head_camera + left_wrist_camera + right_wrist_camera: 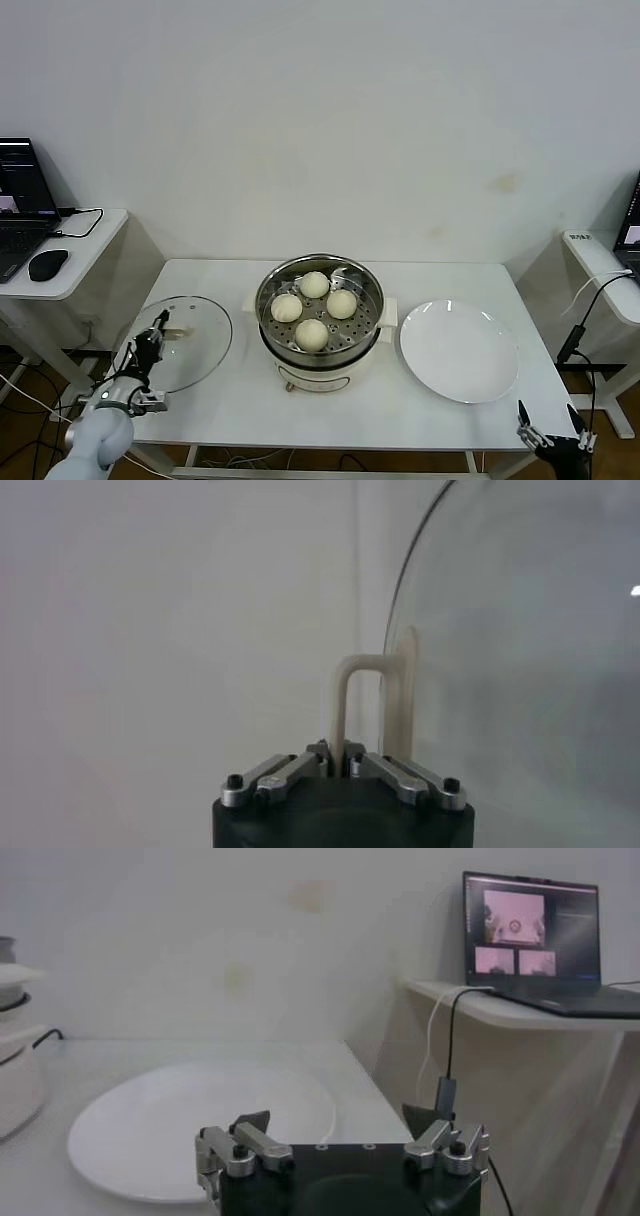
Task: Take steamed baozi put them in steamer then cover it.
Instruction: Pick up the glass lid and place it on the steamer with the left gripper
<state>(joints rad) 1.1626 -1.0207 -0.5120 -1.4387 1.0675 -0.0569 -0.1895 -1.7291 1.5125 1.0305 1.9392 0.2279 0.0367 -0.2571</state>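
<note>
Four off-white baozi (314, 285) sit on the perforated tray inside the shiny steamer (270, 318) at the table's middle. The clear glass cover (195, 345) is held up above the table's left side. My left gripper (157, 333) is shut on the cover's cream bar handle (345, 705); the glass disc (520, 640) fills one side of the left wrist view. My right gripper (552, 432) is open and empty, low off the table's front right corner; it shows in its wrist view (335, 1123).
A flat white plate (458, 350), empty, lies right of the steamer; it also shows in the right wrist view (180, 1123). Side desks with laptops (20, 205) stand left and right. A cable (585, 315) hangs at the right.
</note>
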